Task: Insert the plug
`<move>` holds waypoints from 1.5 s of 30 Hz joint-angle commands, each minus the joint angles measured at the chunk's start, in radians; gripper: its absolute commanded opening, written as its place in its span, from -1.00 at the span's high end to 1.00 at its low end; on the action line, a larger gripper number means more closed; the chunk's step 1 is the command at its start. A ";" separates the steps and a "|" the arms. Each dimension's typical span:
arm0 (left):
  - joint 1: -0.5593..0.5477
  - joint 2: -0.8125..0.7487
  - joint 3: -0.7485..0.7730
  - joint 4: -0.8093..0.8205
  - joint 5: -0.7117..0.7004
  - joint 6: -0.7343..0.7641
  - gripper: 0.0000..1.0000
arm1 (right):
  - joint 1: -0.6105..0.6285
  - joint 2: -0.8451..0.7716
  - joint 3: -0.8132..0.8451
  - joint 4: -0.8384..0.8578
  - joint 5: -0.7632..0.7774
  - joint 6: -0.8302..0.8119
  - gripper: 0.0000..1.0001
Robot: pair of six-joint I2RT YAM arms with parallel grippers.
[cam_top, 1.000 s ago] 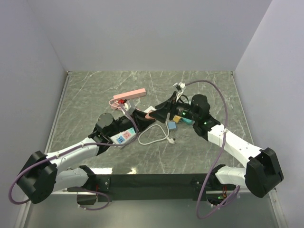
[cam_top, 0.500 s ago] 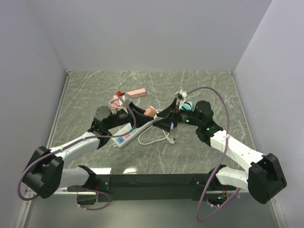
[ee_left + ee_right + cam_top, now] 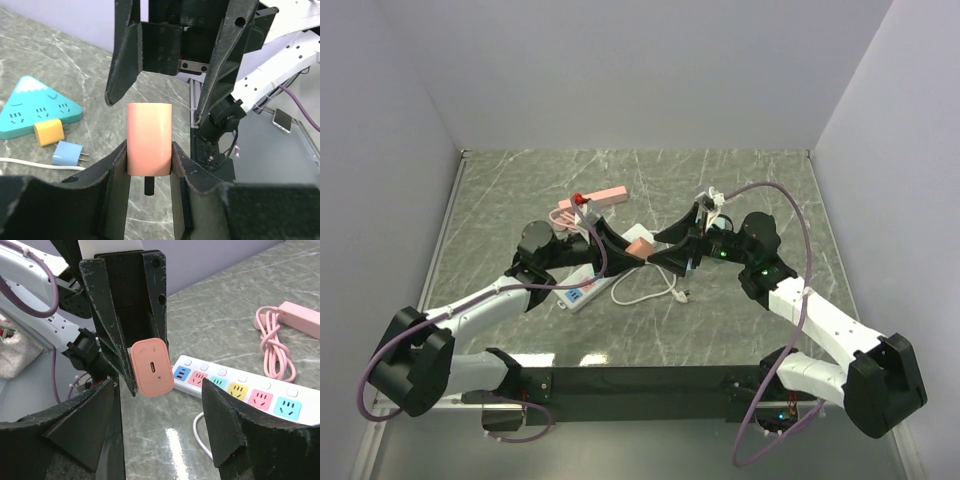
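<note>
My left gripper [image 3: 632, 246] is shut on a pink plug [image 3: 641, 247] and holds it in the air above the table's middle. In the left wrist view the plug [image 3: 149, 137] sits upright between my pads, with a dark prong showing under it. My right gripper [image 3: 667, 257] is open and faces the plug; its fingers [image 3: 125, 60] stand on either side just beyond it. In the right wrist view the plug's [image 3: 152, 367] port end faces me between my open jaws. The white power strip [image 3: 582, 290] with coloured sockets [image 3: 240, 390] lies on the table below.
A pink power strip [image 3: 603, 197] with its coiled pink cable [image 3: 275, 345] lies at the back. A white cable [image 3: 645, 291] loops in front of the white strip. A teal triangular socket block [image 3: 37, 107], a yellow plug [image 3: 49, 133] and a blue plug [image 3: 67, 152] lie on the table.
My left gripper has kept hold of the pink plug in the air and shifted it slightly at the same height. My right gripper has barely moved and still faces the plug, open.
</note>
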 commanded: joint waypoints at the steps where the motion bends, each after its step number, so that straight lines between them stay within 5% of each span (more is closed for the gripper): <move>1: 0.002 0.010 0.053 0.034 0.055 -0.010 0.99 | 0.011 0.013 0.012 0.080 -0.042 0.004 -0.53; 9: 0.001 0.040 0.067 0.005 0.054 -0.004 0.99 | 0.060 0.064 0.055 0.094 -0.059 0.004 -0.26; 12: -0.001 0.038 0.075 -0.026 0.040 0.014 0.99 | 0.069 0.068 0.055 0.101 -0.056 0.003 -0.04; 15: -0.001 0.037 0.073 -0.029 0.032 0.019 0.99 | 0.071 0.070 0.053 0.103 -0.058 0.000 0.37; 22: -0.002 0.049 0.081 -0.062 0.006 0.034 0.99 | 0.075 0.067 0.050 0.091 -0.039 -0.012 0.82; 24: -0.004 0.047 0.082 -0.086 -0.029 0.048 0.77 | 0.075 0.052 0.041 0.091 -0.016 -0.014 1.00; 29: -0.007 0.017 0.081 -0.169 -0.120 0.093 0.08 | 0.074 0.009 0.029 0.062 0.047 -0.045 1.00; 34: -0.013 -0.016 0.075 -0.216 -0.176 0.126 -0.28 | 0.072 -0.028 0.065 -0.036 0.123 -0.075 1.00; 35: -0.013 -0.020 0.070 -0.223 -0.187 0.129 -0.52 | 0.074 -0.034 0.068 -0.049 0.132 -0.083 1.00; 45: -0.021 -0.135 0.030 -0.353 -0.370 0.183 -0.65 | 0.066 -0.030 0.110 -0.119 0.211 -0.111 1.00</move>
